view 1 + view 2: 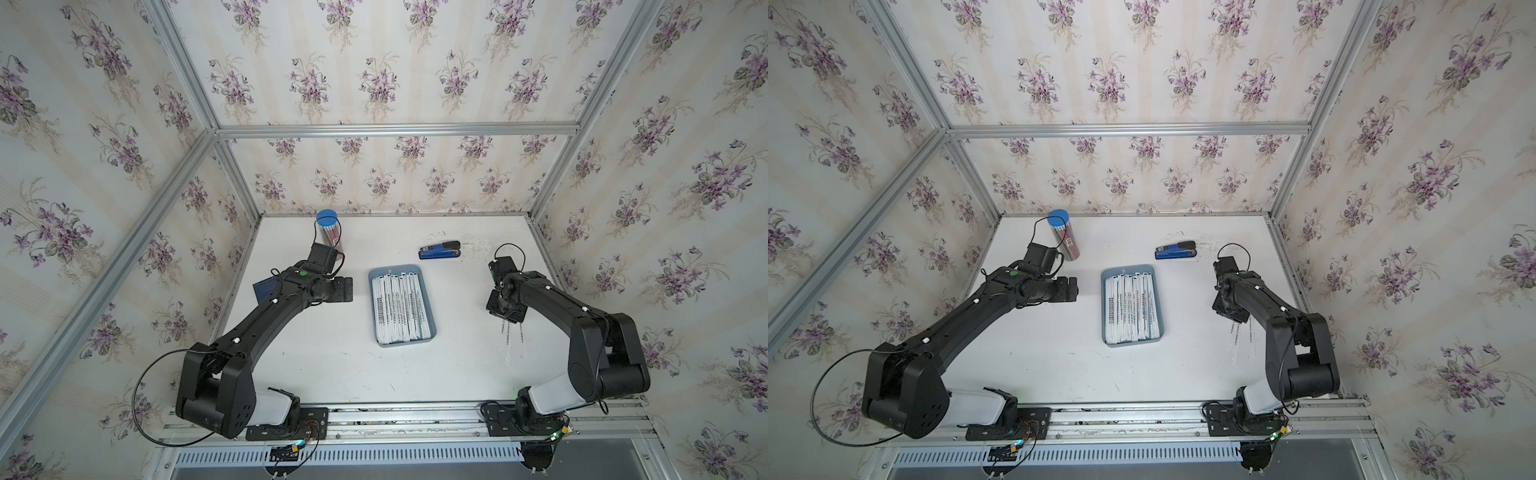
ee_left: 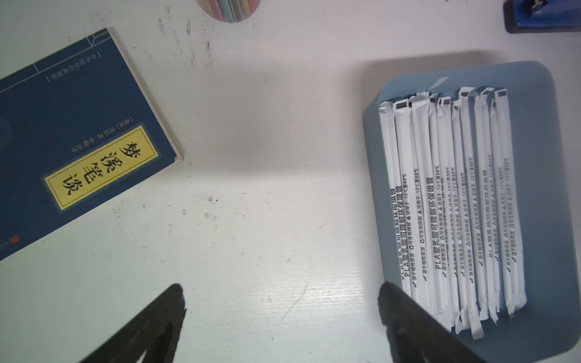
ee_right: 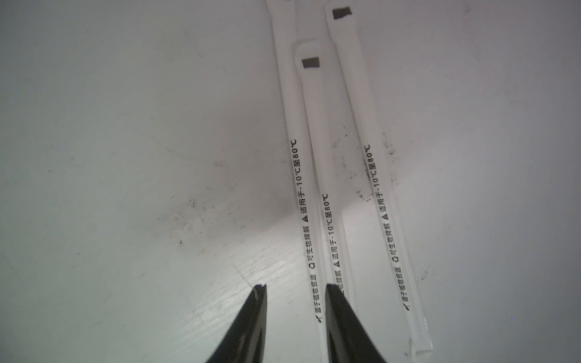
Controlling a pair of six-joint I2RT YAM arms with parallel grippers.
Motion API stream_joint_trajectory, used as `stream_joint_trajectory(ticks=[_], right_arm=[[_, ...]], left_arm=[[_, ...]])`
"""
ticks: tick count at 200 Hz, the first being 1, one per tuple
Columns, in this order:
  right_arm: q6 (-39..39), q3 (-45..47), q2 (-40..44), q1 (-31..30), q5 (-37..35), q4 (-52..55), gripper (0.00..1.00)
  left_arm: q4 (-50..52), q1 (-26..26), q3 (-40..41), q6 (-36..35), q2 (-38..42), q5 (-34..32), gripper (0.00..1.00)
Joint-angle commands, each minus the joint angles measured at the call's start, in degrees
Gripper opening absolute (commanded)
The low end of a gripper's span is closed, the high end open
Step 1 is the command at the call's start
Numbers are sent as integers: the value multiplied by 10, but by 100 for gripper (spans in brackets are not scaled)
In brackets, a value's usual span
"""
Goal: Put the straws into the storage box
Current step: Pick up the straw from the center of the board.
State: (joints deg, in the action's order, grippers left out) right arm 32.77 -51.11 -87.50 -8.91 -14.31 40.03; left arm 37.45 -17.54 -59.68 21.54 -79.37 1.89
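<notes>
The grey-blue storage box (image 1: 395, 269) (image 1: 1129, 269) (image 2: 550, 188) sits mid-table, with several white wrapped straws (image 1: 401, 307) (image 1: 1133, 309) (image 2: 449, 204) lying side by side in it. Three more straws (image 3: 317, 141) (image 1: 506, 343) (image 1: 1236, 343) lie on the table at the right. My right gripper (image 3: 296, 287) (image 1: 508, 316) hovers over them with its jaws partly apart. One straw runs through the gap beside one finger, and the other finger stands clear of it. My left gripper (image 2: 281, 292) (image 1: 345, 289) is wide open and holds nothing, just left of the box.
A navy notebook (image 2: 78, 141) (image 1: 266, 289) lies under my left arm. A clear blue-capped tube of pencils (image 1: 328, 232) (image 1: 1064, 235) stands at the back left. A blue stapler (image 1: 440, 250) (image 1: 1176, 250) lies behind the box.
</notes>
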Motion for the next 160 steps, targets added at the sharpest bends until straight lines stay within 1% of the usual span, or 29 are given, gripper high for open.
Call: stream_joint_trajectory(ticks=[1, 58, 107, 143, 160], right_arm=[[-9, 8, -2, 6, -9, -15, 35], [-28, 36, -13, 17, 9, -51, 31], [-36, 49, -26, 20, 22, -69, 29], [-44, 57, -31, 21, 32, -86, 26], [-51, 61, -30, 21, 34, -92, 22]], left_arm=[[-6, 1, -2, -3, 2, 10, 96], [-3, 1, -2, 4, -2, 12, 96], [7, 0, -3, 4, 5, -1, 96], [-6, 1, 5, -3, 11, 4, 97], [-4, 1, 4, -5, 9, 7, 97]])
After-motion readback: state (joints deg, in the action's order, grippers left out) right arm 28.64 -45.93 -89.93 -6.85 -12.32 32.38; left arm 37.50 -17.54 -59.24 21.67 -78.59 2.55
